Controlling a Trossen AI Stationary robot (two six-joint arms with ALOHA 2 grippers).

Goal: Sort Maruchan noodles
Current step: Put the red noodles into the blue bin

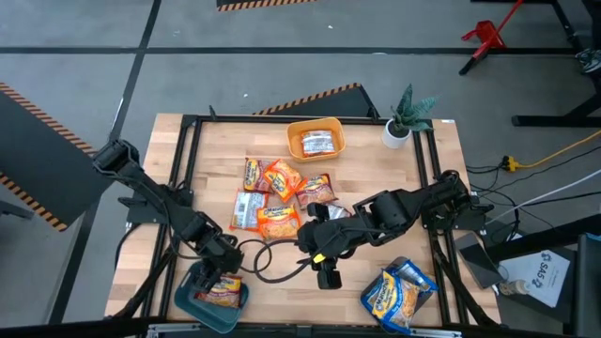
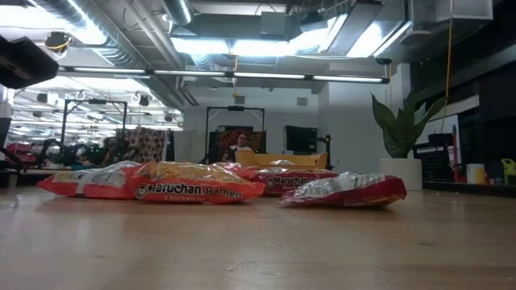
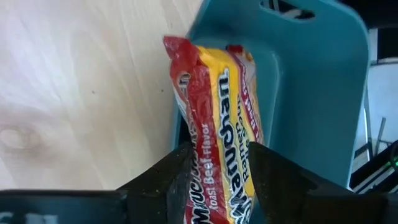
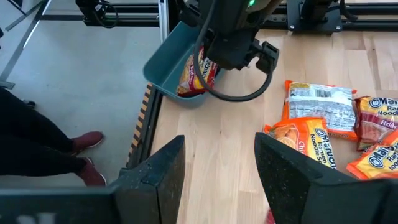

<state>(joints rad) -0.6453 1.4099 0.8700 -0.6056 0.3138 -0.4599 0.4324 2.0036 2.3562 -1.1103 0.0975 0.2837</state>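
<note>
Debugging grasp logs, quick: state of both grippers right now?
Left gripper: part open, closing on a red-yellow Maruchan packet, over the teal bin.
Right gripper: open, empty, above the table.

I see a packet pile [image 1: 282, 199] mid-frame, one bin [image 1: 316, 139] above it, a plant [image 1: 406, 115] upper right, another bin [image 1: 208, 299] lower left, two packets [image 1: 398, 295] lower right.

Glossy plastic ramen packets [image 1: 278, 200] are lying on a smooth pale wooden table [image 1: 376, 169] beside a matt teal plastic bin [image 1: 188, 296].
</note>
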